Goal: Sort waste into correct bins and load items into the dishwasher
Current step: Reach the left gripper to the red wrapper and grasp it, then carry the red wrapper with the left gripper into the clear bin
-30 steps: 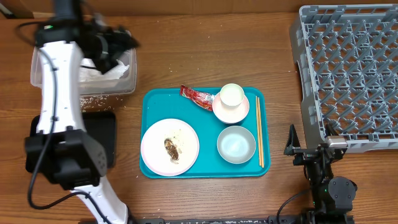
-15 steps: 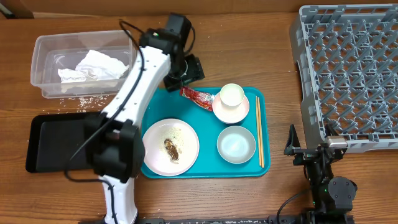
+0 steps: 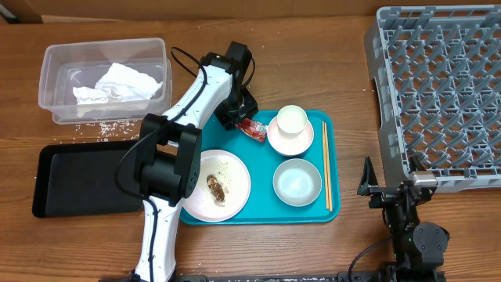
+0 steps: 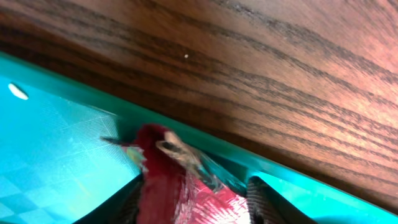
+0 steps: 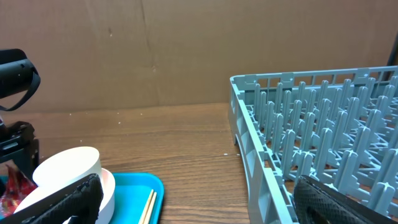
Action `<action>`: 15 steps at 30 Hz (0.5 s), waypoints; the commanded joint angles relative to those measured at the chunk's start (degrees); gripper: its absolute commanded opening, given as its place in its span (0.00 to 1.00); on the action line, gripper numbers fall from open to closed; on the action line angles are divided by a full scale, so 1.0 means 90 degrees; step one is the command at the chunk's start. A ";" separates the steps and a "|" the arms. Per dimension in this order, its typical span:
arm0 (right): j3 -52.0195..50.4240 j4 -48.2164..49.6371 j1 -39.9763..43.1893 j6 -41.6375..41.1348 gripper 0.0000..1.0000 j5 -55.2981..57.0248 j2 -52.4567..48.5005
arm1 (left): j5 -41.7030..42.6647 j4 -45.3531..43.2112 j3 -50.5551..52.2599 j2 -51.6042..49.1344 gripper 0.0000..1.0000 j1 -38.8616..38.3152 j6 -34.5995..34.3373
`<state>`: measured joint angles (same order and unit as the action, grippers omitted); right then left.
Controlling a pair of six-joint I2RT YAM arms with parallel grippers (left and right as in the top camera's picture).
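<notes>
My left gripper [image 3: 237, 116] is down at the back left corner of the teal tray, with its open fingers [image 4: 193, 202] either side of the red wrapper [image 3: 252, 128], which also shows in the left wrist view [image 4: 158, 180]. The clear tub [image 3: 53, 78] holds crumpled napkins [image 3: 117, 82]. The black tray [image 3: 70, 180] lies in front of it. The plate [image 3: 231, 166] carries a brown scrap [image 3: 214, 188]. The cup [image 3: 293, 119] stands in a bowl [image 3: 288, 144], with a second bowl [image 3: 297, 182] and the chopsticks [image 3: 326, 164] nearby. My right gripper [image 3: 385, 193] is open and empty beside the dish rack [image 3: 438, 86].
The teal serving tray [image 3: 258, 213] holds the dishes at mid table. Loose rice grains [image 3: 102, 127] lie on the wood in front of the tub. The right wrist view shows the cup [image 5: 65, 171], the chopsticks [image 5: 148, 208] and the rack [image 5: 311, 124].
My left arm has swung right from the clear tub to the red wrapper on the teal tray and come down over it. The napkins stay in the tub. The right arm has not moved.
</notes>
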<state>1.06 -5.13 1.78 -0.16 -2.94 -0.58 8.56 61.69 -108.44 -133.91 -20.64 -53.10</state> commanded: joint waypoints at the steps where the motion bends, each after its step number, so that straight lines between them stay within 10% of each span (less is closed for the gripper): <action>1: -0.0066 0.0051 -0.0017 0.0024 1.00 0.0036 0.0046 | 0.0044 0.0027 0.0056 -0.0194 0.22 -0.0056 -0.0121; 2: -0.0066 0.0051 -0.0017 0.0024 1.00 0.0036 0.0046 | 0.0087 0.0070 0.0053 -0.0189 0.04 -0.0053 -0.0117; 15: -0.0066 0.0051 -0.0017 0.0024 1.00 0.0039 0.0046 | -0.0338 0.1625 -0.2470 0.0508 0.04 0.0896 0.0376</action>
<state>1.06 -5.15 1.76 -0.19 -2.94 -0.58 9.50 76.09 -123.26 -133.91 -17.37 -51.29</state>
